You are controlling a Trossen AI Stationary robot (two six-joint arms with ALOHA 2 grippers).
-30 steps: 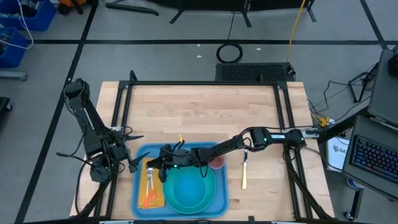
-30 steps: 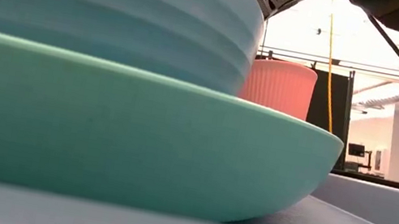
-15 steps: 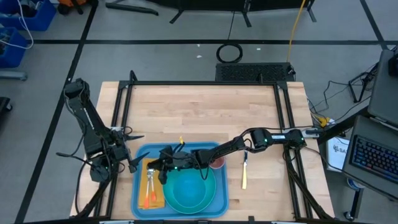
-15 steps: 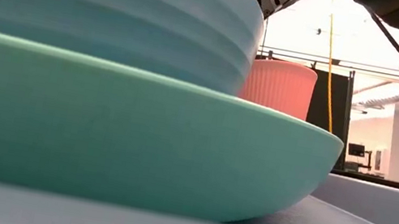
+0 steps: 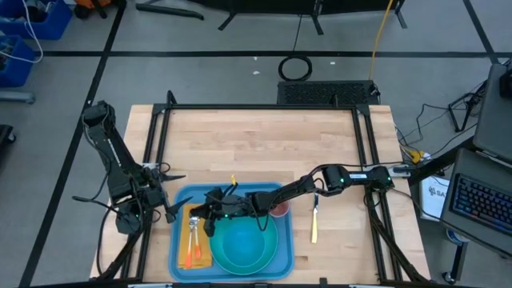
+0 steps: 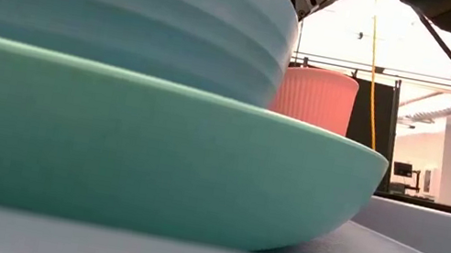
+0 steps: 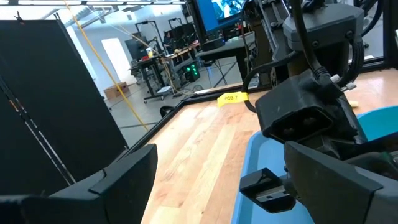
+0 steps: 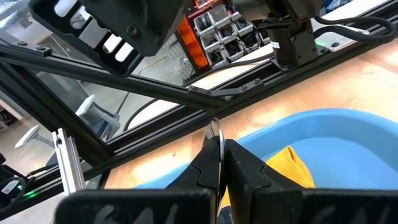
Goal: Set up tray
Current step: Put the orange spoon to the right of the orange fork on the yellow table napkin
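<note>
Pale wooden planks are forming the table (image 5: 264,148), which is sitting inside a black metal frame on a grey floor marked with dark tape lines. Blue bins are standing at the far left of the room, a coiled black cable (image 5: 295,67) is lying on the floor beyond the far edge, and a keyboard (image 5: 482,204) is showing at the right. Through the low view, a bright workshop with ceiling lights is opening up behind the table.

At the near edge, left of centre, the tray (image 5: 180,256) is lying flat, its long axis running left to right, parallel to the table's near edge. On it, a turquoise bowl (image 5: 245,244) is sitting on a turquoise plate (image 6: 154,161), a pink ribbed cup (image 5: 278,209) is standing at the far right corner, and a yellow napkin (image 5: 196,240) is lying at the left. A yellow utensil (image 5: 314,220) is resting on the wood just right of the tray.

Reaching across from the right, the right gripper (image 5: 210,216) is pinching a thin metal utensil (image 8: 214,134) over the tray's left part. At the tray's left edge, the left gripper (image 5: 172,210) is hovering with its fingers spread apart. A small yellow label (image 7: 230,98) is showing on the right arm's cable; its writing is too small to read.
</note>
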